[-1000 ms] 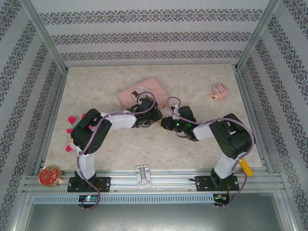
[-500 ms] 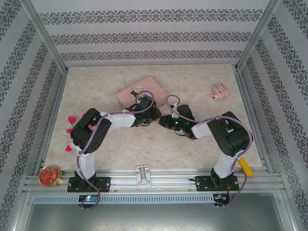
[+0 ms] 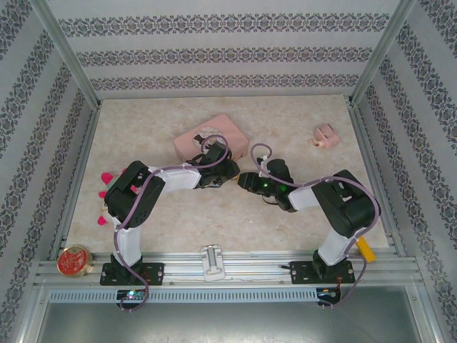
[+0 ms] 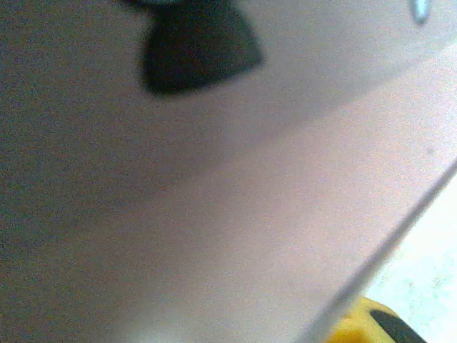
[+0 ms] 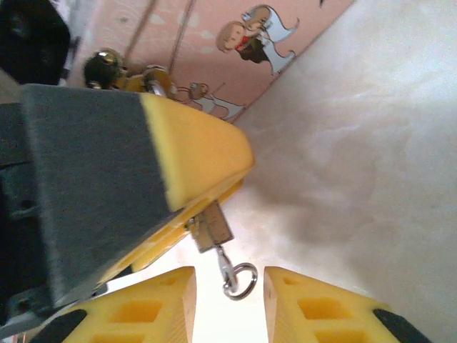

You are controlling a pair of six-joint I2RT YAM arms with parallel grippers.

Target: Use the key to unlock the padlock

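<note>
Our right gripper (image 5: 228, 299) has its two yellow fingers spread and pinches nothing. In the gap between them hangs the ring-shaped end of what we take to be the key (image 5: 224, 261), a thin stem running up into the small brass body of the padlock (image 5: 211, 230). We cannot see the ring touching either finger. The padlock is clamped between the yellow pads of the left gripper (image 5: 214, 204), which comes in from the opposite side. Only a corner of the brass body peeks out and the shackle is hidden, so we cannot tell whether it has sprung.

All this sits over the marbled table (image 5: 371, 143), just beside the pink tin (image 3: 212, 136), off the tin's edge that faces the arm bases. From the top camera the two grippers meet nose to nose at that spot. The left wrist camera gives a blurred, very close look at the tin's pink surface.

We judge the key to be seated in the keyhole, so the step in hand is the turn. The next move calls for closing the right fingers squarely on the ring, then rolling that wrist about the line of the stem while the left holds the body firm. The ring is a tiny thing to grip, and a pinch off its centre could slip or drag the key out — so the fingers should line up on it before they close.
</note>
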